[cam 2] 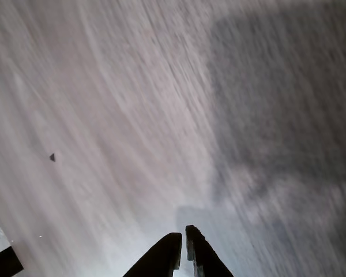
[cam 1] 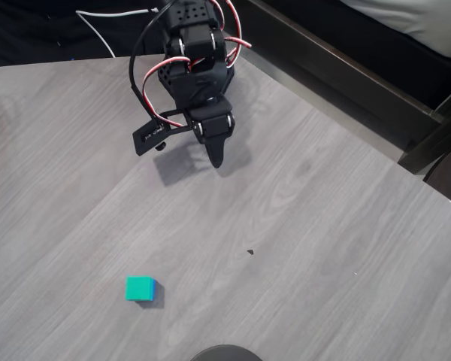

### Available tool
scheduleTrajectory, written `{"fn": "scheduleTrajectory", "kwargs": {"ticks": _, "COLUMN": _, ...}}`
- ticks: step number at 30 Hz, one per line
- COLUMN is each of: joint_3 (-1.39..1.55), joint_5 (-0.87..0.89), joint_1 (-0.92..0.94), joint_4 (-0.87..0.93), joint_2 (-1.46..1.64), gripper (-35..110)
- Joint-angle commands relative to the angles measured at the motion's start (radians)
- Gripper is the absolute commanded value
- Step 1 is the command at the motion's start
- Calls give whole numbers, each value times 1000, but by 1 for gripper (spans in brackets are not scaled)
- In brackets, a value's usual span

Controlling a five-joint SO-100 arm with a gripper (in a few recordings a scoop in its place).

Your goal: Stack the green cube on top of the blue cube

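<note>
**Operator:** Grey wood-grain worktop [cam 1: 323,226] spreads across my overhead view, with a dark frame and a pale cushion past its far right edge, and white cable at the top left.

**Colleague:** Where is your arm?

**Operator:** I see the black arm [cam 1: 192,60] near the top of the overhead view, red and white wires looping round it. Its tool [cam 1: 216,156] points down toward the worktop, with a shadow beneath it.

**Colleague:** Fingers apart or together?

**Operator:** Together. In my wrist view the two dark tips of the tool [cam 2: 181,245] stand side by side at the bottom edge with only a thin slit between them, and nothing is held there. The wood behind them is smeared with blur.

**Colleague:** And the cubes?

**Operator:** The green cube [cam 1: 140,288] sits toward the lower left of the overhead view, well apart from the tool. A sliver of the blue cube [cam 1: 155,290] peeks out along its right side, so I read green as resting on top of blue, though from straight above I cannot be certain.

**Colleague:** Anything else on the surface?

**Operator:** A small dark speck [cam 1: 251,251] lies between the tool and the cubes; I also catch it at the left in the wrist view [cam 2: 52,157]. A dark rounded shape [cam 1: 225,353] pokes in at the bottom edge overhead.
</note>
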Motion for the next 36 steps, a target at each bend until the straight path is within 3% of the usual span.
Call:
{"fn": "scheduleTrajectory", "kwargs": {"ticks": 1, "joint_3": 2, "joint_5": 3, "joint_1": -6, "joint_4": 61, "joint_2": 28, "gripper": 0}}
{"fn": "scheduleTrajectory", "kwargs": {"ticks": 36, "joint_3": 2, "joint_5": 11, "joint_1": 14, "joint_4": 77, "joint_2": 28, "gripper": 0}}
